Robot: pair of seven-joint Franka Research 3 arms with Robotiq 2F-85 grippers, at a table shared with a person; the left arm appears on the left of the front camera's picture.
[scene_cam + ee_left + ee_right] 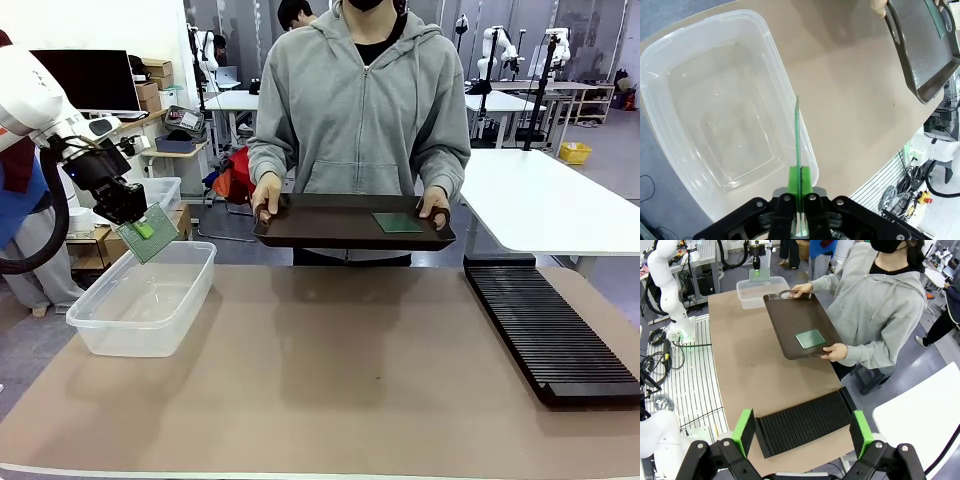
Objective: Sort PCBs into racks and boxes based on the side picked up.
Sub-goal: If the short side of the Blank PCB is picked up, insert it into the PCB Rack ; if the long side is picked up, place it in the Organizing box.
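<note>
My left gripper [141,228] is shut on a green PCB [153,235], holding it tilted above the far left end of the clear box [145,298]. In the left wrist view the PCB [798,145] stands edge-on between the green pads [801,181], over the box's [715,115] right rim. A second PCB [397,222] lies on the dark brown tray [340,225] that a person holds in both hands at the far side. The black rack [548,325] lies along the table's right side. My right gripper [802,432] hangs open high above the rack [805,422], nothing between its fingers.
The person in a grey hoodie stands at the far edge, the tray [795,325] held over the table's rim. The brown tabletop [330,370] between box and rack is bare. Other tables and clutter stand behind.
</note>
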